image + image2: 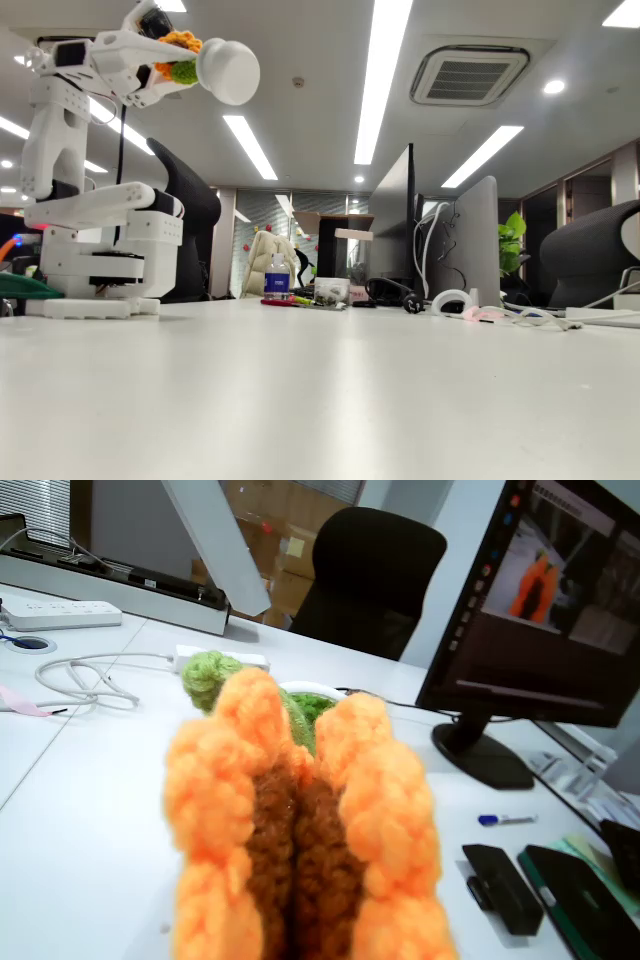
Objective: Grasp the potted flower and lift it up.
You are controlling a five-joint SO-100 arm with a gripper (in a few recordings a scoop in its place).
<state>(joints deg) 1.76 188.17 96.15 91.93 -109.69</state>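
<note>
The pincer point(172, 55) is clamped on the flower point(205, 65), held high above the white desk point(330, 390) at far left; an office with monitors lies behind.

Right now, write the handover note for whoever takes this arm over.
Gripper: shut on the potted flower, gripping the bloom and leaves rather than the pot.
Flower: held high above the white table in the fixed view, tipped on its side with the pot's round base toward the camera. In the wrist view the orange petals are squeezed together just in front of the lens.
Done: grasped and lifted well clear of the table.
Left: nothing in the lift itself; just keep the grip, since the hold is on the soft crochet and may slip.
</note>
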